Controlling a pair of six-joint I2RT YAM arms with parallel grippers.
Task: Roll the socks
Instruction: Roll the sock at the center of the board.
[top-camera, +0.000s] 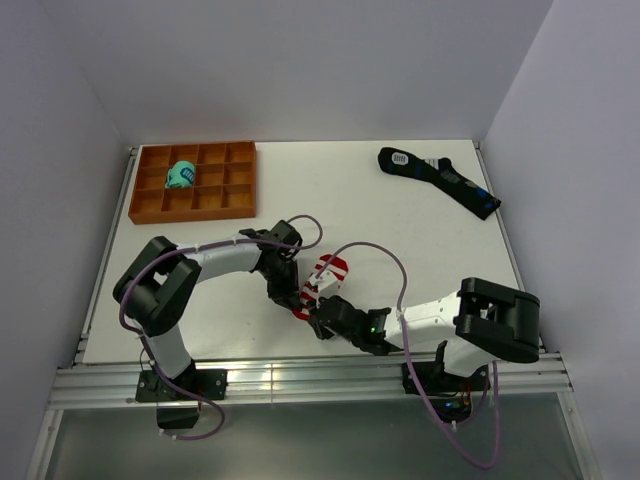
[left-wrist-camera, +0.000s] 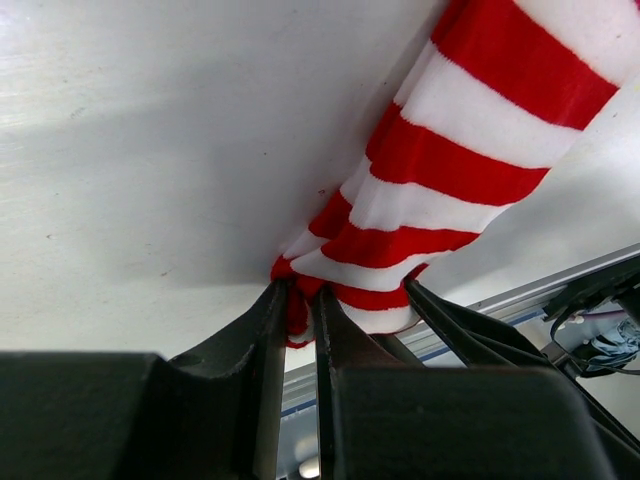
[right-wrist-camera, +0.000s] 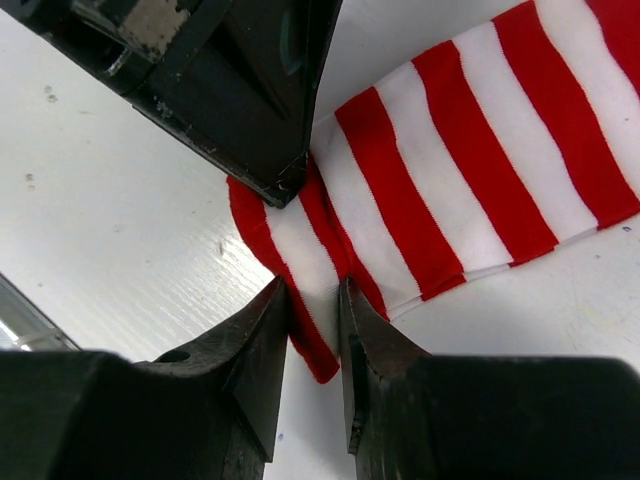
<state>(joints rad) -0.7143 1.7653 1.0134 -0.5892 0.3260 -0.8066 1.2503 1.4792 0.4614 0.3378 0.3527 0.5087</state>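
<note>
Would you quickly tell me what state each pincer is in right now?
Left pincer: closed, pinching the striped sock by its end.
Right pincer: closed on the same sock's edge.

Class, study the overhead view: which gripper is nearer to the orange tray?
Left. The left gripper is below-right of the orange tray, pinching the striped sock; the right gripper lies further that way, at the same sock.

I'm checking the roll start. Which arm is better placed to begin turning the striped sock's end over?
Right, probably. The right gripper has a corner of the sock well between its jaws, flat stripes ahead; the left gripper pinches only a bunched fold at its tips.
</note>
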